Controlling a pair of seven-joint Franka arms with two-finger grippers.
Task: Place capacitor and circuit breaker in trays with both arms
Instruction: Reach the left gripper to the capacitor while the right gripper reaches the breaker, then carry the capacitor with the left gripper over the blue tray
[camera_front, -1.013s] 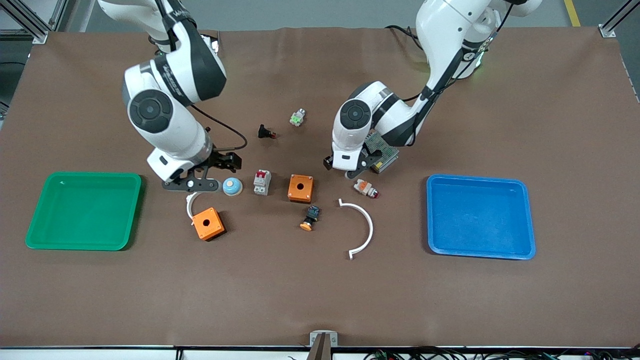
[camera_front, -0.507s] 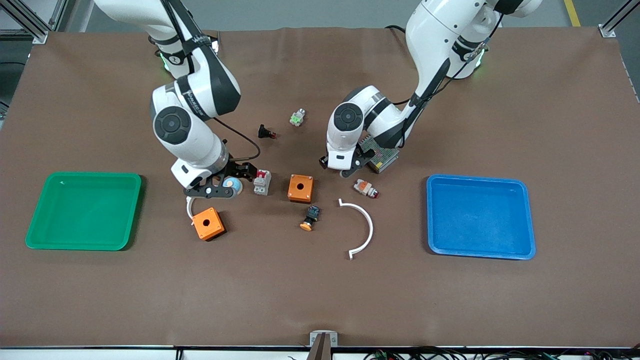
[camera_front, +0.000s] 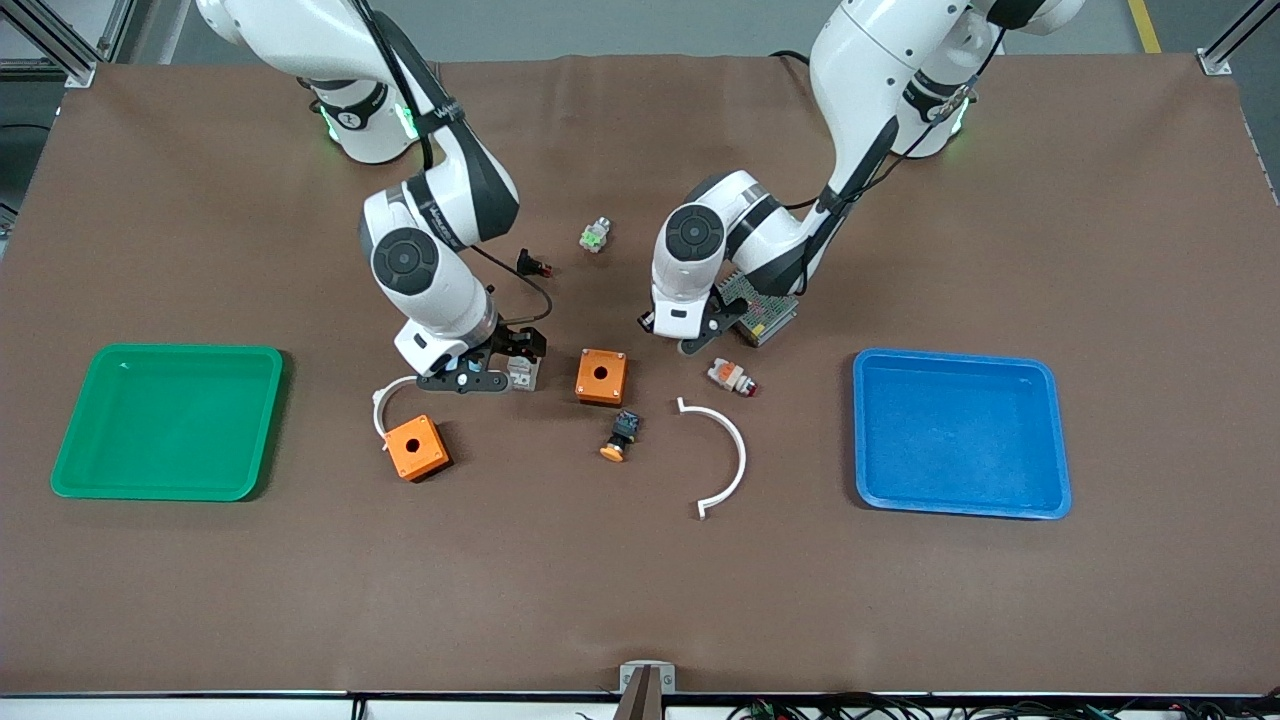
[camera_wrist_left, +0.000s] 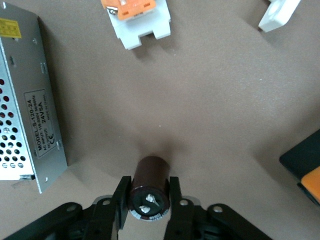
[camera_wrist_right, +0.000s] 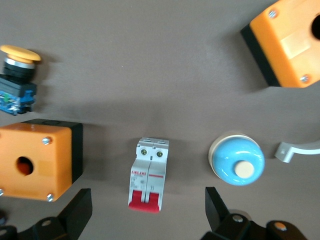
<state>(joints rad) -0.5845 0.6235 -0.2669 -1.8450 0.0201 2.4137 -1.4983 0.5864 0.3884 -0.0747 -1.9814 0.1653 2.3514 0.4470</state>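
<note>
The circuit breaker (camera_wrist_right: 148, 174), a white-grey block with red levers, lies on the brown mat between the two orange boxes. My right gripper (camera_wrist_right: 147, 212) hangs low over it, open, one finger on each side and clear of it. In the front view the right gripper (camera_front: 483, 368) covers only the upper part of the breaker (camera_front: 523, 376). The capacitor (camera_wrist_left: 148, 190), a small dark cylinder with pale marks on its end, lies on the mat beside the power supply. My left gripper (camera_wrist_left: 148, 202) is shut on it, both fingers against its sides. In the front view the left gripper (camera_front: 688, 338) hides it.
The green tray (camera_front: 168, 488) is at the right arm's end, the blue tray (camera_front: 960, 505) at the left arm's. Around the grippers lie two orange boxes (camera_front: 601, 376) (camera_front: 417, 447), a blue round button (camera_wrist_right: 236, 161), a yellow pushbutton (camera_front: 620, 436), a white arc (camera_front: 728, 455), a power supply (camera_wrist_left: 25, 100) and a white-orange part (camera_front: 730, 376).
My right gripper has moved from beside the green tray, past the blue button, to over the circuit breaker. My left gripper has shifted slightly away from the white-orange part.
</note>
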